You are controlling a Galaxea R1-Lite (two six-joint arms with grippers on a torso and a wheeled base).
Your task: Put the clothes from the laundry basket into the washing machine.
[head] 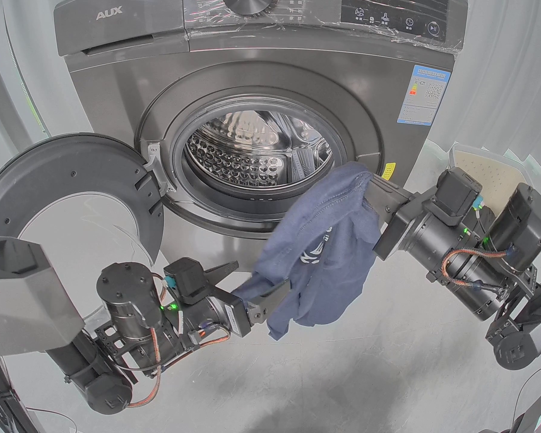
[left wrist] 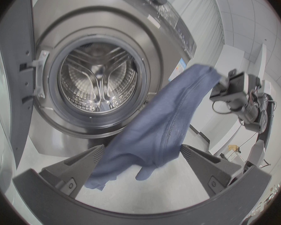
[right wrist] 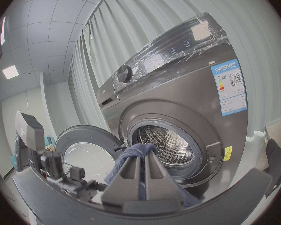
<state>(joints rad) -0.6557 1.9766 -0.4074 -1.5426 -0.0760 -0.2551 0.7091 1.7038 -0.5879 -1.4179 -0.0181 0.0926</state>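
A dark blue garment [head: 327, 242] hangs in front of the washing machine's open drum [head: 252, 145], just below and right of the opening. My right gripper [head: 369, 190] is shut on the garment's top edge, its fingers [right wrist: 134, 169] pressed together with cloth bunched at their tips. My left gripper [head: 249, 284] sits low in front of the machine and is open, fingers wide apart. The garment's lower end [left wrist: 131, 153] droops between those fingers [left wrist: 84, 163]; whether it touches them I cannot tell. The drum [left wrist: 96, 75] looks bare inside.
The round door [head: 72, 169] stands swung open to the left, close to my left arm. A pale laundry basket [head: 493, 172] sits on the floor to the right of the machine, with something dark at its edge [right wrist: 276, 160]. Curtains hang behind the machine.
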